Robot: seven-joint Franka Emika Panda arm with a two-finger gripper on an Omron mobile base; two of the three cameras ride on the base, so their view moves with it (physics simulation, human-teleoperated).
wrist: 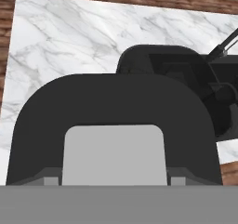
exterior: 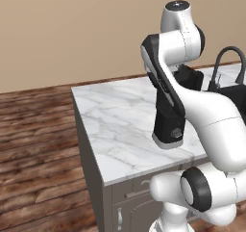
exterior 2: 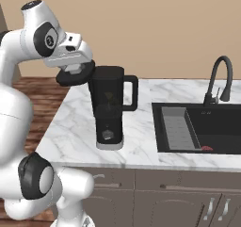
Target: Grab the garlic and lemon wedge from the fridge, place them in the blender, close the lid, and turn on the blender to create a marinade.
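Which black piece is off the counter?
The lid, held aloft beside the blender top; the blender and faucet stand on the counter.

A kitchen: marble counter [exterior 2: 75, 127] with cabinets, black sink [exterior 2: 221, 127], faucet [exterior 2: 219, 77] and blender [exterior 2: 109, 108].

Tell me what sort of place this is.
A kitchen, most likely, and a rendered one: a marble counter on grey cabinets, a black sink with a curved black faucet, and a dark blender standing on the counter.
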